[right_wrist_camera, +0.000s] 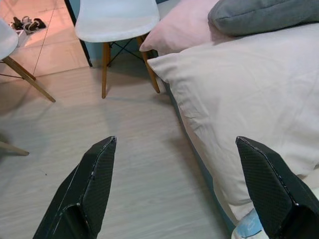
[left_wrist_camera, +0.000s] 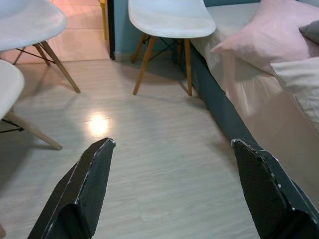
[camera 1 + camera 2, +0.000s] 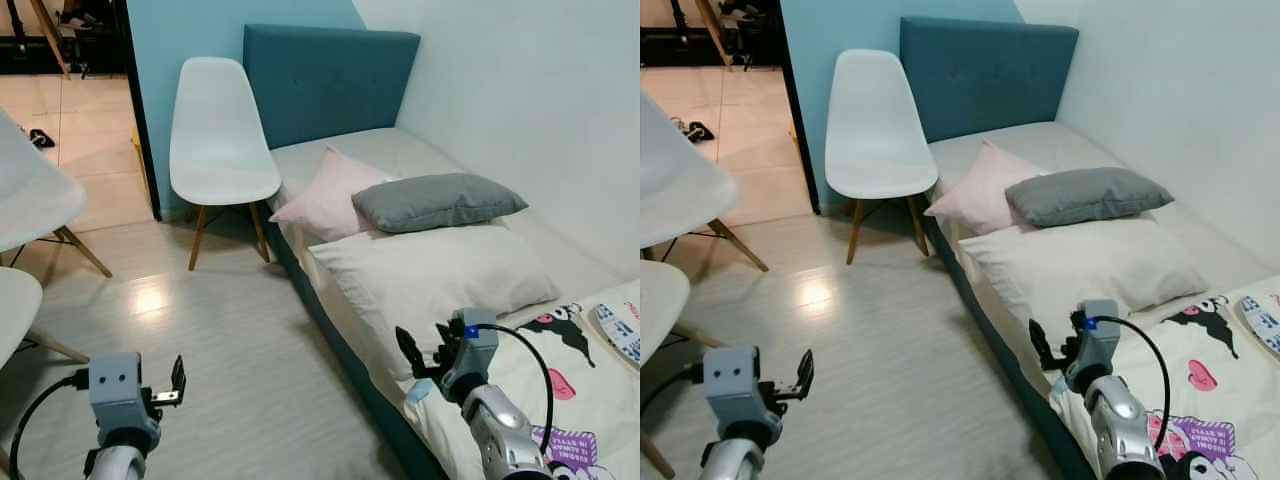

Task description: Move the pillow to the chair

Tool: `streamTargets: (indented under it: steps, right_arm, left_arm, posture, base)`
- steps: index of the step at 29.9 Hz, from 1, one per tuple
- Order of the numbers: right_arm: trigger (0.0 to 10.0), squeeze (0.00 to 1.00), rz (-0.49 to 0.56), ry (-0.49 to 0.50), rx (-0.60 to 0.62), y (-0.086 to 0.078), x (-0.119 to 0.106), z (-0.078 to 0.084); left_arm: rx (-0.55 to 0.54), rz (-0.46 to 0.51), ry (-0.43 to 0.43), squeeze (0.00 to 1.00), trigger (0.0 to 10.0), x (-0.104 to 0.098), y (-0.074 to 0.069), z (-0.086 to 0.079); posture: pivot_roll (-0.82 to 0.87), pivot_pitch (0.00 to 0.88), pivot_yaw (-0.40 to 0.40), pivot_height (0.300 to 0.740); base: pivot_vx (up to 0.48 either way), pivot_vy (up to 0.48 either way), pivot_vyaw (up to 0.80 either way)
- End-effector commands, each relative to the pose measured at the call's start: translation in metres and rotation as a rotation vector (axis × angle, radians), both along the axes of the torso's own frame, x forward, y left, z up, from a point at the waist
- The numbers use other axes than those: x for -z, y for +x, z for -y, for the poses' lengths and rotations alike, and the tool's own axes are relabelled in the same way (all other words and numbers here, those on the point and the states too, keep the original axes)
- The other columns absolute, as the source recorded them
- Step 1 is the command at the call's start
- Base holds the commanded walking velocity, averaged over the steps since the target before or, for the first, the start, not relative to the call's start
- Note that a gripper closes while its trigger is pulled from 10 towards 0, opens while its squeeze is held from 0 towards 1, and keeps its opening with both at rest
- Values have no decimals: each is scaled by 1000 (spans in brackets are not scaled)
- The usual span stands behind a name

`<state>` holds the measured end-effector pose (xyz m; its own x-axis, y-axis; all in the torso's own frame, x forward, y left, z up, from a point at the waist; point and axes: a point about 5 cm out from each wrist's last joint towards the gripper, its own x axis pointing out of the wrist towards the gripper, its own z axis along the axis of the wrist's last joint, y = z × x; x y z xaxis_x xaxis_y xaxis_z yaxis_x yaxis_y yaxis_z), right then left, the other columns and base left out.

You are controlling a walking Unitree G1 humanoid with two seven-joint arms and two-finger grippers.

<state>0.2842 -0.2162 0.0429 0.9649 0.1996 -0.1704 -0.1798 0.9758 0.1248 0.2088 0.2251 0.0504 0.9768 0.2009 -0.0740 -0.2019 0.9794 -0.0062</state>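
Note:
Three pillows lie on the bed: a pink pillow (image 3: 325, 195) nearest the chair, a grey pillow (image 3: 435, 200) resting on it, and a large cream pillow (image 3: 430, 275) in front. The white chair (image 3: 220, 140) stands empty on wooden legs beside the bed's head. My left gripper (image 3: 178, 382) hovers open over the floor, well short of the chair. Also open, my right gripper (image 3: 420, 352) sits at the bed's edge just before the cream pillow (image 1: 239, 94). Nothing is between either pair of fingers.
A teal headboard (image 3: 330, 80) and a white wall bound the bed. Two more white chairs (image 3: 30, 200) stand at the left. A cartoon-print blanket (image 3: 560, 390) covers the near bed. Wooden floor (image 3: 230, 330) runs between bed and chairs; a doorway opens behind.

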Motion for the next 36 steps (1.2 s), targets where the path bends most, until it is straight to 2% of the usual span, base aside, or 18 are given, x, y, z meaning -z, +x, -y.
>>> streamTargets:
  steps: [1,8,12,14,17,21,27,30,33,36]
  right_arm:
    - [10000,0,5,12,21,-1,-2,4]
    - [10000,0,68,26,-4,-1,-18,-1]
    - [10000,0,113,13,-56,-1,-30,-14]
    - [10000,0,158,-13,-105,0,-42,-27]
    - [10000,0,186,-27,-126,4,-50,-32]
    - [10000,0,195,-65,-142,11,-57,-32]
    - [10000,0,201,-60,-158,18,-64,-36]
    - [10000,0,214,-37,-165,20,-70,-41]
    - [10000,0,191,3,-174,18,-67,-47]
    - [10000,0,166,38,-155,18,-64,-47]
  left_arm:
    - [10,-1,-17,0,10000,-2,1,1]
    - [93,25,-6,0,10000,-16,1,12]
    - [122,25,-19,0,10000,-22,1,17]
    - [134,19,-30,0,10000,-25,1,18]
    - [124,25,-45,0,10000,-27,3,16]
    - [84,58,-81,0,10000,-33,14,11]
    - [92,69,-82,0,10000,-36,20,14]
    - [94,71,-83,0,10000,-39,21,18]
    - [113,68,-67,0,10000,-43,21,20]
    - [126,62,-43,0,10000,-44,21,20]
  posture:
    - [-43,0,-141,740]
    - [-54,0,-119,740]
    - [-67,0,-84,740]
    - [-74,0,-73,740]
    - [-80,0,-67,740]
    - [-100,0,-74,740]
    - [-111,0,-84,740]
    - [-103,0,-85,740]
    - [-94,0,-84,740]
    - [-93,0,-78,740]
  base:
    - [0,0,0]
    - [0,0,0]
    - [0,0,0]
    - [0,0,0]
    - [85,0,0]
    - [293,0,0]
    - [368,0,0]
    - [411,0,0]
    - [480,0,0]
    - [480,0,0]
